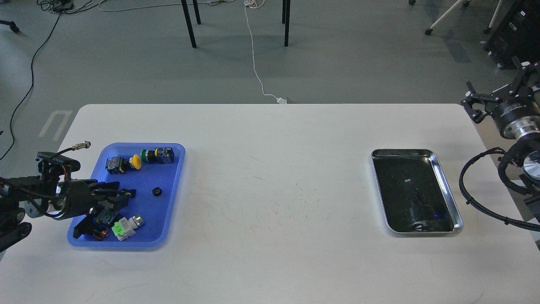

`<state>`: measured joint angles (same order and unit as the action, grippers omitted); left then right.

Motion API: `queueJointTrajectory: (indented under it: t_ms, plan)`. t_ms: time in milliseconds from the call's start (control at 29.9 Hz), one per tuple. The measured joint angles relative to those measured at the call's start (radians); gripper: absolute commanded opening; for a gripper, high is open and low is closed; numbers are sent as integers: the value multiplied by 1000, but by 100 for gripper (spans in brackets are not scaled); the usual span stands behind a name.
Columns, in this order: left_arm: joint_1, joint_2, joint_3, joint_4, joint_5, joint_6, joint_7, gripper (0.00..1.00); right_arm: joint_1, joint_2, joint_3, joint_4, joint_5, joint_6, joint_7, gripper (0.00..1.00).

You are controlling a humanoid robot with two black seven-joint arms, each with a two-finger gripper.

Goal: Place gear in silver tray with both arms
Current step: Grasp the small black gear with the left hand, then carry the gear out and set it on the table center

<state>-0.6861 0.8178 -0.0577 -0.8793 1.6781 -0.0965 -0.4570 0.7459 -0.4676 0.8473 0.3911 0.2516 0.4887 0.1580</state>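
Note:
The gear [157,191] is a small black round part lying in the middle of the blue plastic tray [171,211] at the table's left. My left gripper [126,197] hovers low over the blue tray's left half, fingers pointing right at the gear, a short gap away from it. Its fingers look slightly apart and hold nothing. The silver tray [448,192] lies at the table's right with a dark, shiny bottom and nothing in it. My right gripper [495,90] is raised beyond the table's right edge, behind the silver tray, fingers spread and empty.
The blue tray also holds a yellow push button [135,161], a green-capped switch [158,155], a green-and-white part [124,226] and a red-and-black part [90,230]. A black cable loop [476,198] of my right arm hangs beside the silver tray. Table legs and cables are on the floor behind.

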Motion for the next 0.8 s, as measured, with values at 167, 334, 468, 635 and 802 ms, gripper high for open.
queueJointTrajectory:
  t_ms: [167,334,468,635,802]
  plan:
    - [1,2,10,0,0,10,-13,25,0,0,1,0,0,0,0,99]
    - [1,3,15,0,0,10,-15,13,0,4,0,0,0,0,0,99]
    - [-16,8,26,0,-3,6,-20,14,0,5,0,0,0,0,0,99]
    - [-128,64,14,-32,-13,-53,-31,14,0,-4,2,0,0,0,0,99]
    - [-273,87,7,-164,-14,-88,-32,13,-35,-37,13,43,1,0,15,99]
